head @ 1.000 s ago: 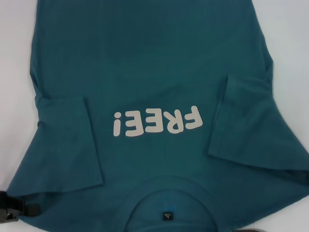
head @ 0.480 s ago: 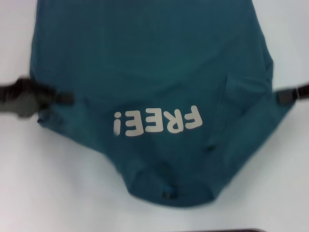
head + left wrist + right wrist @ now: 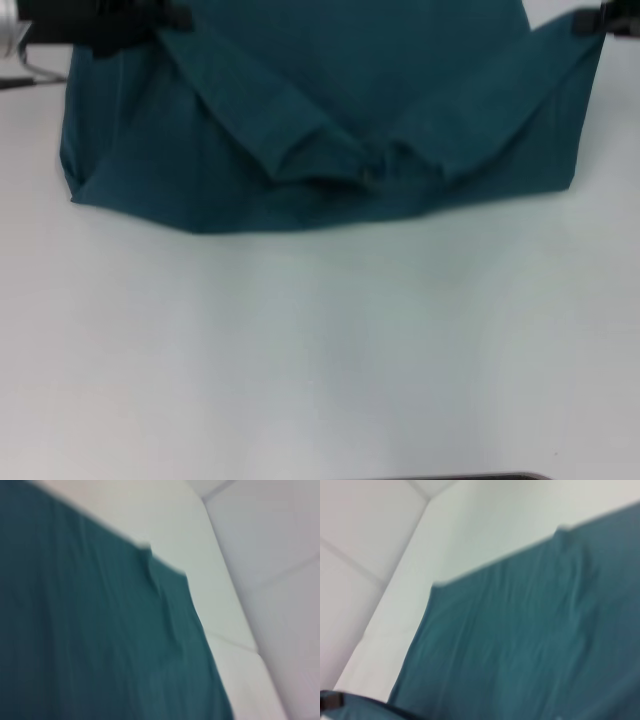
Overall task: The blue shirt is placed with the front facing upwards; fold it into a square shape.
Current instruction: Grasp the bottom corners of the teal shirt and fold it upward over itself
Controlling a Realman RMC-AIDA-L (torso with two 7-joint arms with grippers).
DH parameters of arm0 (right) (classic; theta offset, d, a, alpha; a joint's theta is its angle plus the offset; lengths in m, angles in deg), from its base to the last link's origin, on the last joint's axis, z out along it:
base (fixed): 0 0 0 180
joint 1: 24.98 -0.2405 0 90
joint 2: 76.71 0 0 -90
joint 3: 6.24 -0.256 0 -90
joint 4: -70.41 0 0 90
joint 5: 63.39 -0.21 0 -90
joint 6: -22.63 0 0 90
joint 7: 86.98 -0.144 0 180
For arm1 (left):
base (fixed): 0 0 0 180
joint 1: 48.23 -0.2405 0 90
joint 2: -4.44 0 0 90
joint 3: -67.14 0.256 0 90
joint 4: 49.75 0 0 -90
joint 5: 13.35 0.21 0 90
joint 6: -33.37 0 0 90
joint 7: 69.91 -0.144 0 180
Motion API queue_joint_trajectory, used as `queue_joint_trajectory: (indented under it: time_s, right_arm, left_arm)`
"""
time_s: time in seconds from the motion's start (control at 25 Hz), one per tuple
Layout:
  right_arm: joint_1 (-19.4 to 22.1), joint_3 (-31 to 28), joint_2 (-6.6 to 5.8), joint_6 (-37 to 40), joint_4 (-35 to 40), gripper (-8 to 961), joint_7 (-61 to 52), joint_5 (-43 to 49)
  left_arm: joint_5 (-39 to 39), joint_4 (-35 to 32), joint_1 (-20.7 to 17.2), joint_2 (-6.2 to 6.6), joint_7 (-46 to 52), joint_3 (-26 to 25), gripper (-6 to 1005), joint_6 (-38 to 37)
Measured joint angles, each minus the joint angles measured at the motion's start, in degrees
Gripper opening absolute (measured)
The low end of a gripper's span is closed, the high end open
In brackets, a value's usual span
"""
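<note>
The blue shirt (image 3: 330,110) lies across the far part of the white table (image 3: 320,350). Its near end is lifted and doubled over toward the far side, so the plain back of the cloth shows and the lettering is hidden. The doubled part sags to a low point in the middle. My left gripper (image 3: 165,17) is at the far left, shut on one lifted corner. My right gripper (image 3: 588,20) is at the far right, shut on the other corner. The shirt also fills the left wrist view (image 3: 100,630) and the right wrist view (image 3: 530,630).
Bare white table runs from the shirt's fold line to the near edge. A dark edge (image 3: 460,477) shows at the very front. Both wrist views show white table (image 3: 200,545) and a pale wall (image 3: 360,540) beyond the shirt.
Both grippers have moved away from me to the far side, carrying the shirt's collar end up and over. The lettering has gone out of sight and the near table is bare.
</note>
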Motion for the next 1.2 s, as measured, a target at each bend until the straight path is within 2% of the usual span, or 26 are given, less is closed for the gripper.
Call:
queue_joint_trajectory:
  time_s: [0.2, 0.44, 0.6, 1.0, 1.12, 1.2]
  right_arm:
    - [-0.4, 1.1, 1.3, -6.9, -0.1, 22, 3.2, -3.4]
    - [-2.3, 7.7, 2.11, -14.8, -0.2, 22, 4.1, -3.8]
    - [-4.0, 10.6, 2.56, -21.0, -0.3, 23, 4.4, -3.9]
    - [-6.7, 21.2, 3.31, -36.3, -6.7, 23, 8.2, -3.6]
    - [-7.1, 24.4, 3.95, -40.2, -8.9, 23, 9.6, -3.6]
    - [-7.3, 26.0, 4.82, -42.6, -9.7, 23, 11.0, -3.5]
  left_arm:
    - [0.0, 0.3, 1.9, -1.73, -1.5, 5.9, 16, 13.0]
    - [0.4, 1.2, 1.0, -3.43, 1.1, 14.1, 16, 23.7]
    - [0.5, 2.2, 0.7, -3.99, 0.5, 15.2, 16, 25.9]
    - [0.4, 2.4, 0.8, -4.02, 0.5, 18.3, 16, 28.5]
    - [0.4, 2.2, 0.8, -4.2, 0.5, 18.6, 16, 29.2]
    - [0.4, 2.0, 0.7, -4.48, 0.4, 19.1, 17, 29.6]
